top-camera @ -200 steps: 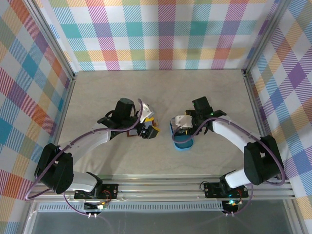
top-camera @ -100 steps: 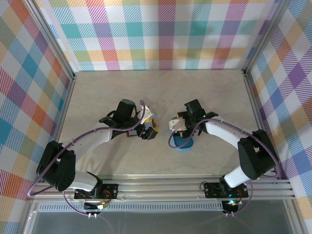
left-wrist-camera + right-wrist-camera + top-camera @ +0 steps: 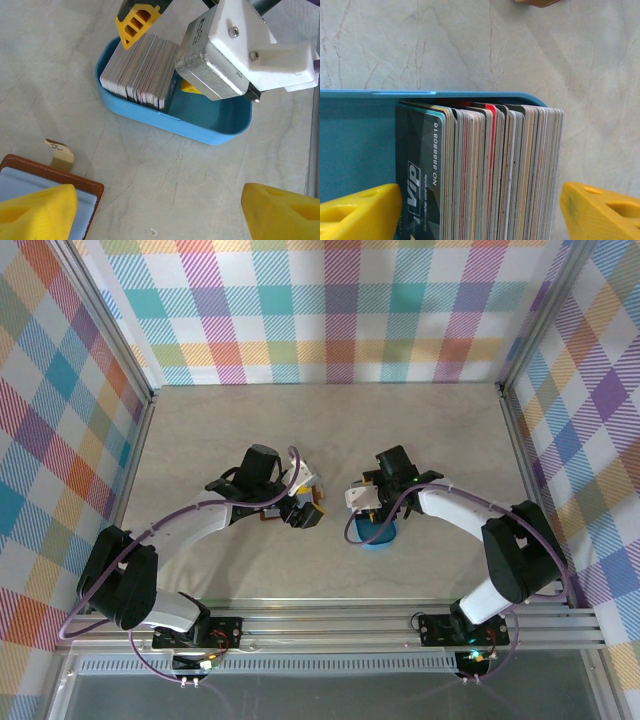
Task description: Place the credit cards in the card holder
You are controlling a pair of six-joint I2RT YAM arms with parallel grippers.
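- Top external view: both arms lean in over the table [image 3: 200, 440]. The left claw [image 3: 306, 510] is spread above the card holder [image 3: 266, 518], and the right claw [image 3: 362, 502] is spread above the blue tray [image 3: 380, 540] just beside it.
- Left wrist view: the card holder [image 3: 45, 175] lies flat at the near left, pale lining up, with its snap tab [image 3: 60, 154] pointing toward the blue tray [image 3: 150, 117]. The left claw [image 3: 160, 215] hangs wide and grips nothing, one tip over the holder's corner. The credit cards [image 3: 140, 70] stand on edge at one end of the tray, packed face to face, and the right claw [image 3: 164, 54] straddles them.
- Right wrist view: the right claw [image 3: 479, 210] stands wide, a tip on either side of the whole pack of credit cards [image 3: 485, 170]. Whether either tip touches, I cannot tell. The cards' long edges run straight away from the wrist toward the wall of the blue tray [image 3: 355, 130], and their faces look sideways at the tips.
- Judged from here, the step in hand is picking cards. A span this wide would take the whole pack. The right claw would likely do better to shift to one end, close across the faces of a few cards, and lift straight up clear of the wall. Only then should it turn the long axis toward the holder's pocket.
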